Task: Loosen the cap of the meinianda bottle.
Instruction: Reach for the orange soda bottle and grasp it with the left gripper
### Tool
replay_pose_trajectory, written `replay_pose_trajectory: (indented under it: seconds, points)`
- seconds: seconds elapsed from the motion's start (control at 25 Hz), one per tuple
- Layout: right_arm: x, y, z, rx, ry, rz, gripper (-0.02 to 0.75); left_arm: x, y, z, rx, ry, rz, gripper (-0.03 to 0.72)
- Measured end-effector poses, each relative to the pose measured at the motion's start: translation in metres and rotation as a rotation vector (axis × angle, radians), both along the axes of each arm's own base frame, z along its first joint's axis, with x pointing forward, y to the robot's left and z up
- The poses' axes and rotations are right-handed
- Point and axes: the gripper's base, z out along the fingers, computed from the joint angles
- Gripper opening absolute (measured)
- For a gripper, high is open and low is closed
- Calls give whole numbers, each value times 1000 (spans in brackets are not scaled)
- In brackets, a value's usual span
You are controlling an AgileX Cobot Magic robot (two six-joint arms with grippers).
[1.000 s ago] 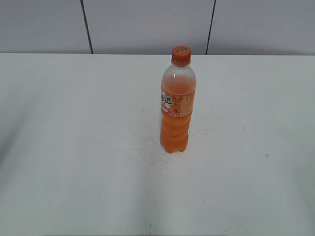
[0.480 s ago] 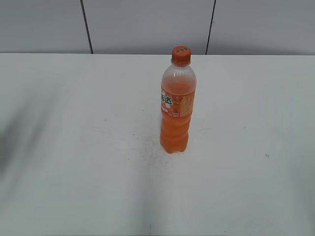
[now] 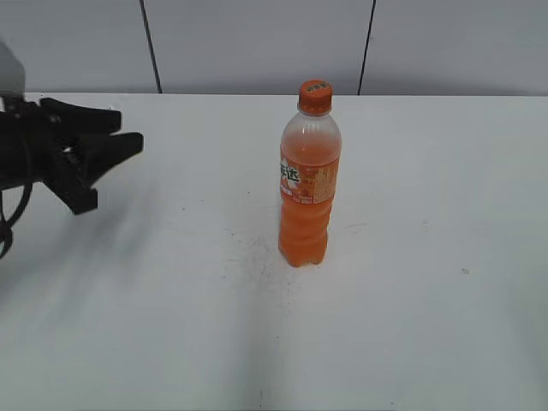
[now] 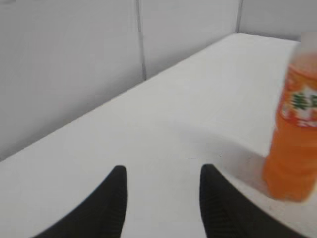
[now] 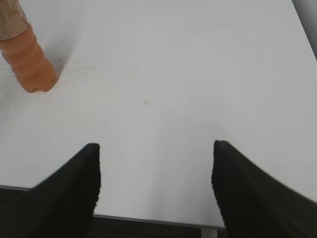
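Observation:
The meinianda bottle stands upright near the middle of the white table, full of orange liquid, with its orange cap on top. My left gripper is open and empty at the far left, well away from the bottle. In the left wrist view its jaws are open, with the bottle at the right edge. My right gripper is open and empty over the table's near edge; the bottle's base shows at its upper left. The right gripper is out of the exterior view.
The white table runs back to a grey panelled wall. Its near edge shows under my right gripper. Small dark specks lie on the table by the bottle's base.
My left gripper has come into the exterior view from the left edge, open. The bottle has not moved.

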Motion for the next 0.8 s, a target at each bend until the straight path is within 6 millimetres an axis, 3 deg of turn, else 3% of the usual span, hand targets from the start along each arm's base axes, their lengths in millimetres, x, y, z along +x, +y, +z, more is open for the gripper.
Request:
replay_pose_trajectory:
  seconds: [0.2, 0.36, 0.6, 0.8]
  points:
    - [0, 0, 0, -1, 0, 0, 525, 11, -25, -22, 86, 1, -320, 314]
    - [0, 0, 0, -1, 0, 0, 525, 22, -55, -44, 121, 28, -473, 397]
    - [0, 0, 0, 0, 0, 1, 525, 36, -103, -64, 104, 42, -583, 463]
    - [0, 1, 0, 6, 1, 5, 525, 54, -125, -70, 69, 49, -590, 476]
